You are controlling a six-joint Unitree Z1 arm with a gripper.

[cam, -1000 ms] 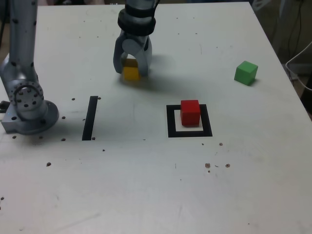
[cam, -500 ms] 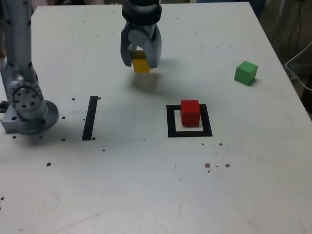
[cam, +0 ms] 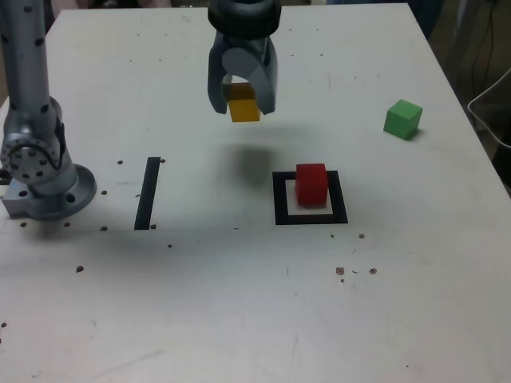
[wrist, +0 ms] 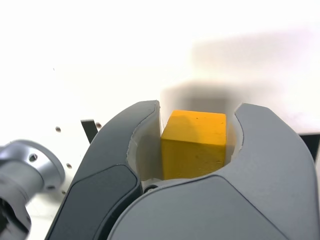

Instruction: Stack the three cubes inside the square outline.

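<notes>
My gripper point(cam: 243, 108) is shut on the yellow cube point(cam: 243, 106) and holds it in the air above the table, up and to the exterior view's left of the square outline point(cam: 310, 199). The wrist view shows the yellow cube point(wrist: 194, 142) clamped between both fingers point(wrist: 125, 150). The red cube point(cam: 311, 183) stands inside the outline, toward its far side. The green cube point(cam: 402, 119) rests alone on the table at the exterior view's right.
A straight black strip point(cam: 148, 193) lies on the white table point(cam: 239, 303) left of the outline in the exterior view. The arm's base point(cam: 44, 179) stands at the left edge. Small dark specks dot the surface. Cables hang beyond the right edge.
The gripper has lifted the yellow cube off the table and carried it to the exterior view's right, toward the outline. Its shadow has moved along beneath it.
</notes>
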